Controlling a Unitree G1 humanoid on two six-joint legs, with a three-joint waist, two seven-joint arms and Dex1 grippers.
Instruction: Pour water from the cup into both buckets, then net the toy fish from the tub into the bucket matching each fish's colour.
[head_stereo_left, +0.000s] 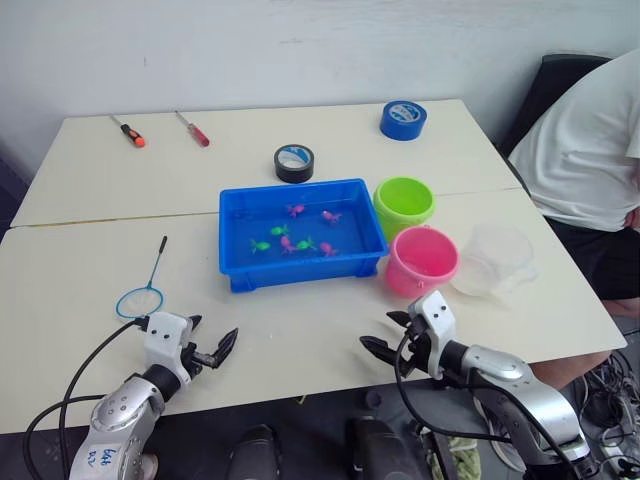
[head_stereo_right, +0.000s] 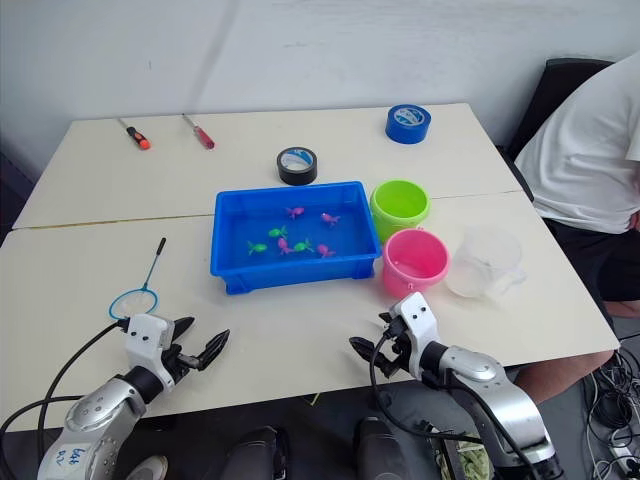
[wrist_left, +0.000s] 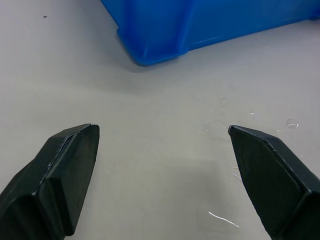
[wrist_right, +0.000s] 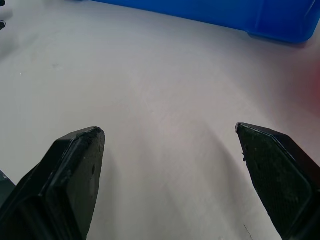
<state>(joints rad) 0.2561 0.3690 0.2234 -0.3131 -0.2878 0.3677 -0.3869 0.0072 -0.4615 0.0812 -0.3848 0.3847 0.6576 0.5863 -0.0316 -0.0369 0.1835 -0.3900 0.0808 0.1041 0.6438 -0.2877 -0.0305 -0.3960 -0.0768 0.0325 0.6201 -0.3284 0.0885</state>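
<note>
Nothing looked begun: the clear plastic cup (head_stereo_left: 494, 260) stood at right beside the pink bucket (head_stereo_left: 423, 260) and lime-green bucket (head_stereo_left: 404, 205), toy fish (head_stereo_left: 296, 241) lay in the blue rectangular tub (head_stereo_left: 300, 268), the blue-rimmed net (head_stereo_left: 143, 292) lay lower left, and both the left gripper (head_stereo_left: 213, 352) and right gripper (head_stereo_left: 386, 335) hovered with fingers spread, empty.

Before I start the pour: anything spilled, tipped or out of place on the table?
Nothing tipped: the clear cup, pink bucket and green bucket stand upright beside the blue tub. A few small droplets glint on the table near the left gripper.
</note>
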